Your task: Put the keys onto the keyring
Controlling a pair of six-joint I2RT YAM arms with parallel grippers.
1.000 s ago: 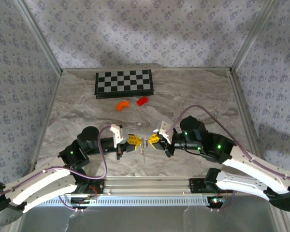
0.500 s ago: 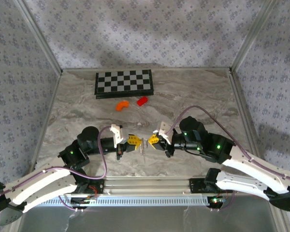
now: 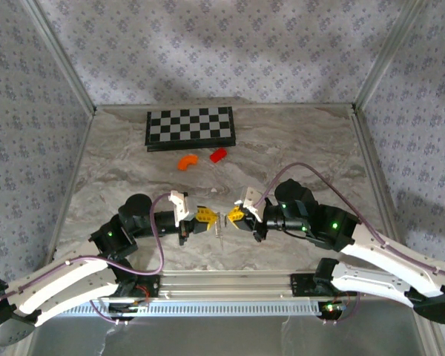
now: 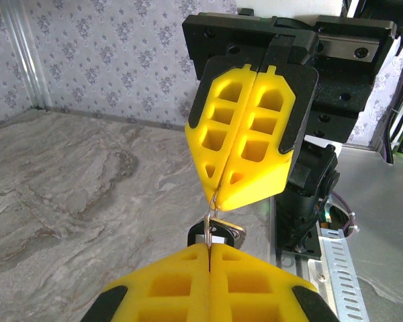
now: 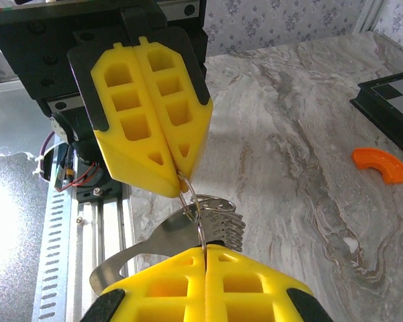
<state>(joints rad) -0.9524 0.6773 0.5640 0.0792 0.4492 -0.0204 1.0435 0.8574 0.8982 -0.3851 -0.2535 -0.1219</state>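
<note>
My two grippers meet tip to tip high over the table near its front edge. The left gripper is shut on the thin silvery keyring. Facing it, the right gripper is shut on the same keyring from the other side. A small dark key with a pale silvery centre hangs just beyond the left fingertips. In the right wrist view several toothed silver keys and a flat curved silver piece hang from the ring.
A checkerboard lies at the back of the marbled table. In front of it are a curved orange piece and a red block. A metal rail runs along the near edge by the arm bases.
</note>
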